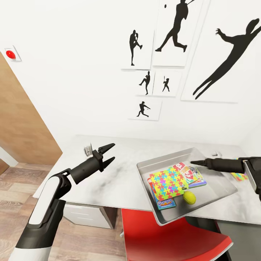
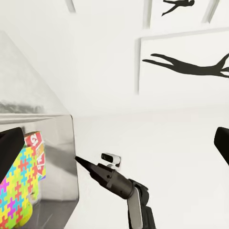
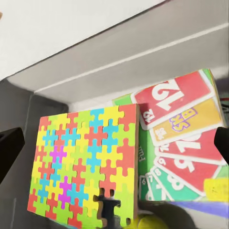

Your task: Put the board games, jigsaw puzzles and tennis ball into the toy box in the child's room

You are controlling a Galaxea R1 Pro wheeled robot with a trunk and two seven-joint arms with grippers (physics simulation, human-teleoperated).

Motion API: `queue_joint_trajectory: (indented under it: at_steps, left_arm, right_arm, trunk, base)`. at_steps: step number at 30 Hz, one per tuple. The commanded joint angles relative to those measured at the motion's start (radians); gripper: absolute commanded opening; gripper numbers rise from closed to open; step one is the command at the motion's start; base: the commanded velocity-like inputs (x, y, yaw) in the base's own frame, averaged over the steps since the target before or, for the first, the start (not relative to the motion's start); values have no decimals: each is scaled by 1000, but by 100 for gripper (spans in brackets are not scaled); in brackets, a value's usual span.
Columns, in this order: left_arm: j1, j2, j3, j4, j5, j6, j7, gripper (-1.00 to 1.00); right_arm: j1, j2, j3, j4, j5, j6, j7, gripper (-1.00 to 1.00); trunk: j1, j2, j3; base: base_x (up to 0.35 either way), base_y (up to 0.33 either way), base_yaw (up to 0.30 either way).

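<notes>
Holds the right gripper [image 1: 192,162] low over the far side of the toy box [image 1: 221,190], aimed at what lies inside. Fingers spread in the right wrist view, gripping nothing: probably freed for the next pickup.

Keeps the left gripper [image 1: 113,151] above the bare table [image 1: 108,181], well apart from the box. Jaws open and empty, seemingly parked clear of the working arm.

Inside the box: one jigsaw puzzle [image 1: 168,181] lying tilted across the slim red, yellow and green board game [image 1: 194,176], propped by what sits under it, not flat. Under its near edge, the light-blue board game [image 1: 166,203]. Just beside the puzzle, the tennis ball [image 1: 189,197].

Leaves the second puzzle [image 1: 239,176] out on the table past the box's right rim, close by the right arm. Likely the next thing to fetch.
</notes>
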Motion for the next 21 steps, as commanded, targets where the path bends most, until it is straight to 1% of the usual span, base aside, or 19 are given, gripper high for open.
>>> queue_joint_trajectory:
  at_steps: [1, 3, 4, 8, 9, 12, 13, 14, 16, 17, 20, 21]
  left_arm:
    - [0, 0, -1, -1, 10, 1, 7, 100]
    - [1, 0, -1, -2, 10, 0, 3, 100]
    - [1, 0, -1, -2, 10, 0, 3, 100]
    - [2, 0, -3, -2, 10, 0, -2, 100]
    - [2, 0, -3, -2, 10, 0, -2, 100]
    - [2, 0, -3, -2, 10, 0, -3, 100]
    - [2, 0, -3, -2, 10, 0, -3, 100]
    - [2, 0, -3, -2, 10, -1, -3, 100]
    - [2, 0, -3, -2, 10, -1, -4, 100]
    - [2, 0, -3, -2, 10, -1, -4, 100]
    - [2, -1, -3, -2, 10, 0, -5, 100]
    - [2, -1, -3, -2, 10, 0, -5, 100]
  right_arm:
    - [27, -1, -23, -41, -2, 8, 5, 100]
    - [82, -2, -56, -121, -7, 10, 5, 100]
    - [82, -2, -56, -121, -7, 10, 5, 100]
    - [170, -4, -92, -279, -13, 20, 5, 100]
    - [170, -4, -92, -279, -13, 20, 5, 100]
    - [223, -5, -113, -386, -15, 46, 4, 100]
    - [223, -5, -113, -386, -15, 46, 4, 100]
    - [240, -5, -122, -418, -15, 59, 4, 100]
    - [271, -5, -142, -481, -16, 86, 4, 100]
    - [271, -5, -142, -481, -16, 86, 4, 100]
    - [313, -2, -169, -565, -17, 115, 4, 100]
    - [313, -2, -169, -565, -17, 115, 4, 100]
  trunk:
    - [1, -2, -2]
    - [1, -2, -2]
    - [1, -2, -2]
    - [1, -2, -2]
    - [1, -2, -2]
    - [1, -2, -2]
    - [1, -2, -2]
    - [1, -2, -2]
    - [1, -2, -2]
    - [1, -2, -2]
    - [1, -2, -2]
    - [1, -2, -2]
  base:
    - [0, 0, 0]
    - [0, 0, 0]
    - [0, 0, 0]
    - [-2, 0, 0]
    - [-7, 0, 0]
    - [-47, 29, 0]
    - [-69, 57, 0]
    - [-89, 95, 0]
    - [-110, 139, 0]
    - [-116, 151, 0]
    - [-126, 178, 0]
    - [-123, 177, 0]
